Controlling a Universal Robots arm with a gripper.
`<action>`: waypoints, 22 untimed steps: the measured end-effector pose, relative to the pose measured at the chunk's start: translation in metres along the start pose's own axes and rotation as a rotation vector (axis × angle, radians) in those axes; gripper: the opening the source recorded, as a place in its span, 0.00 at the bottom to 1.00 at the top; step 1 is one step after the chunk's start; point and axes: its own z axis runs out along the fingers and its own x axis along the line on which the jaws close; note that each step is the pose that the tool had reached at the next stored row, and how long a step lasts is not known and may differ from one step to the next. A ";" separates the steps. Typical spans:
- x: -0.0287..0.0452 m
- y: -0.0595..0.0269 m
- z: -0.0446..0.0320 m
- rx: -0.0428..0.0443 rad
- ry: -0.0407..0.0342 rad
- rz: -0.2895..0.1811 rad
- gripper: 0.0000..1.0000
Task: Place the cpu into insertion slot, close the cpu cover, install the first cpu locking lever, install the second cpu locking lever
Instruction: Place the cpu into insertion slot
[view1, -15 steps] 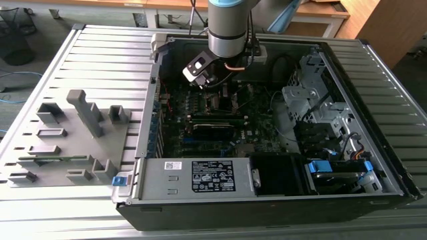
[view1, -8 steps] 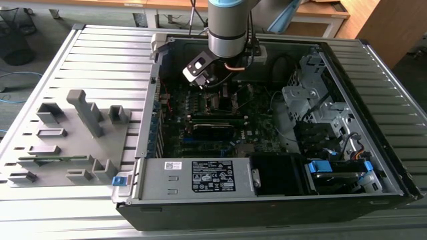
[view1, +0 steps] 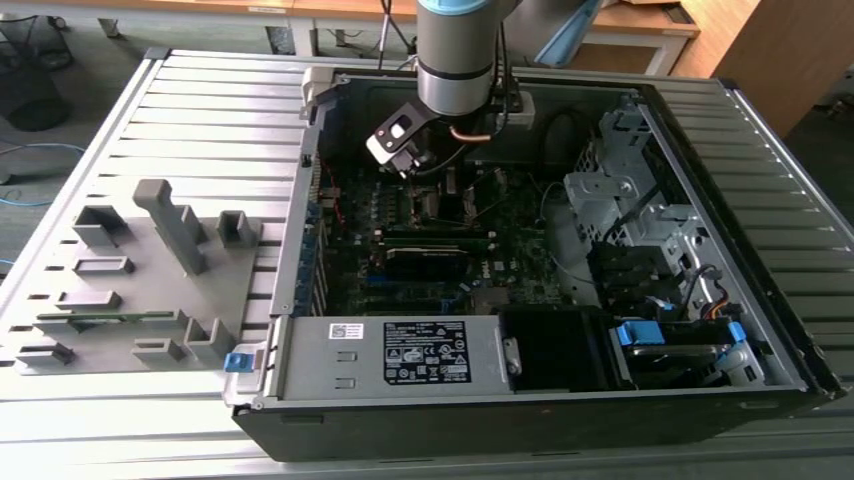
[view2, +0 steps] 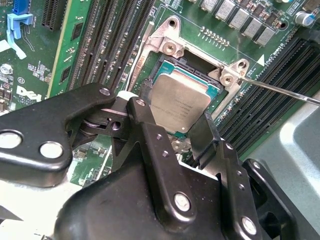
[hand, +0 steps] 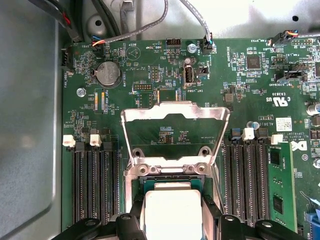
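The cpu (view2: 181, 100), a flat silver-grey square, sits between my gripper's black fingers (view2: 146, 112) directly over the insertion slot (view2: 186, 66) on the green motherboard. My gripper (view2: 176, 114) is shut on the cpu's two opposite edges. In the first wrist view the cpu (hand: 172, 210) shows pale, with the gripper (hand: 172, 217) around it and the slot's rim (hand: 172, 180) just beyond. The cpu cover (hand: 175, 111) stands swung up and open behind the slot, its window showing the board. A thin metal locking lever (view2: 280, 91) sticks out beside the socket. In the exterior view my gripper (view1: 447, 188) reaches down into the computer case.
Long black memory slots (hand: 92, 185) flank the socket on both sides. Cables (hand: 135, 30) run along the case wall. In the exterior view, the power supply (view1: 394, 355) lies at the case's near side, drive bays (view1: 627, 200) at the exterior view's right, and a grey parts fixture (view1: 134, 270) outside at its left.
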 end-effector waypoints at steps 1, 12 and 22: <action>0.0000 0.0000 0.0000 0.0000 -0.0001 0.000 0.54; 0.0000 0.0000 0.0011 0.0001 -0.0002 0.000 0.54; 0.0000 0.0000 0.0014 -0.0001 0.0001 0.000 0.61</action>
